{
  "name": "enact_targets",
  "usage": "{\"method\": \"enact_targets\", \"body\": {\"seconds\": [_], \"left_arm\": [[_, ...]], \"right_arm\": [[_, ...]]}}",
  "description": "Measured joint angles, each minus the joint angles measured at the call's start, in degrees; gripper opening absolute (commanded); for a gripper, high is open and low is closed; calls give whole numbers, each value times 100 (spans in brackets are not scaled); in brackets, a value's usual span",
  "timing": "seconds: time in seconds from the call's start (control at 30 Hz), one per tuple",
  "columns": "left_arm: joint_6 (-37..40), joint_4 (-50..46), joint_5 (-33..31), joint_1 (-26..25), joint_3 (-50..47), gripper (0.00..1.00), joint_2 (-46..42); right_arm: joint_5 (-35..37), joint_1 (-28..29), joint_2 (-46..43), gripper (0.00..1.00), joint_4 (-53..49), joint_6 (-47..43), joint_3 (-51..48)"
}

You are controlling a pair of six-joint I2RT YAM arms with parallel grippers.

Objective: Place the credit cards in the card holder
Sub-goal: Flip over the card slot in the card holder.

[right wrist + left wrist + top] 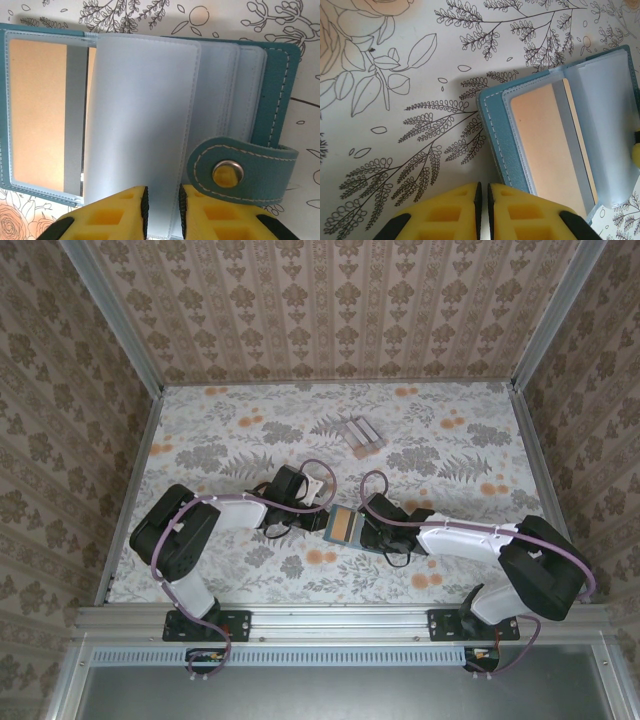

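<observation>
The teal card holder lies open on the table between my two grippers. An orange-tan credit card sits in its clear left pocket. My left gripper is slightly open with nothing between its pads, at the holder's left edge, and one finger overlaps the cover's corner. My right gripper is open by a narrow gap astride the near edge of a raised frosted pocket sheet, reaching the holder from the right. The snap strap lies beside its right finger.
A pale slotted stand with cards in it sits farther back at mid-table. The floral tabletop is walled on three sides by patterned panels. Both arms lie low across the near half of the table.
</observation>
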Motion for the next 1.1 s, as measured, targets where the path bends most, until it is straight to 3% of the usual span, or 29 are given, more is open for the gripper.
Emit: {"method": "enact_targets", "body": {"seconds": [0.3,0.57,0.87,1.1], "left_arm": [[0,0,0,0,2,15,0],[0,0,0,0,0,15,0],[-4,9,2,9,0,16,0],[-363,662,520,442,-413,16,-52]], "right_arm": [[0,0,-105,29,190,-4,0],[-24,0,-101,38,433,0,0],[-203,0,-33,38,951,17,-17],[-247,0,-76,41,1239,2,-26]]}}
